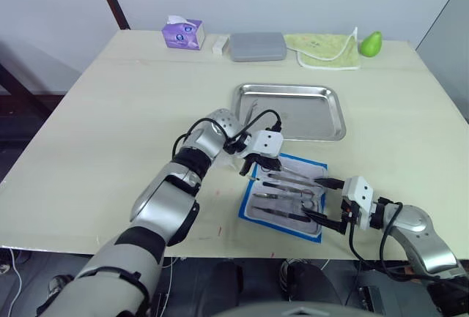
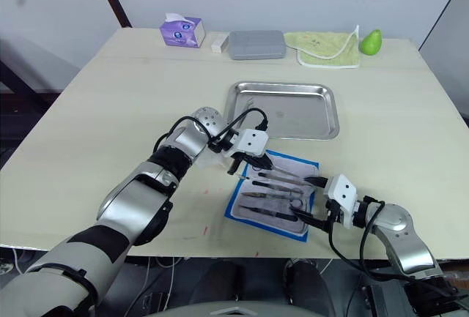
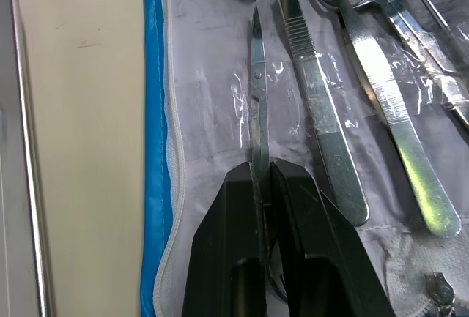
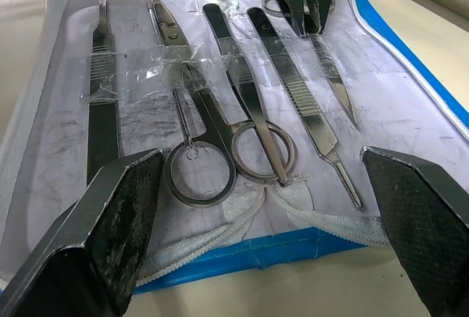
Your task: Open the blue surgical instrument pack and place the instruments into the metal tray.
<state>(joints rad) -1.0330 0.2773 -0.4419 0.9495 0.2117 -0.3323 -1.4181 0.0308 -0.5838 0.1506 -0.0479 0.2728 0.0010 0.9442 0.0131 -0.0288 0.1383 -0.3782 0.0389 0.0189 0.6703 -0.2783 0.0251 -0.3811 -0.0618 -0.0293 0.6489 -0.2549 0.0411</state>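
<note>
Blue surgical instrument pack [image 1: 284,198] already open, lying flat near table's front edge, just in front of metal tray [image 1: 290,111]. Instruments [image 4: 242,97] lie in row on pale lining under clear straps. Tray already holds a silver instrument at its left end. Left gripper [image 3: 262,185] clamped on small scissors [image 3: 258,105] at pack's tray-side edge. Right gripper [image 4: 256,236] wide apart, holding nothing, poised at opposite end of pack. Judgement: opening done; transfer into tray barely begun, the other instruments left to move.
</note>
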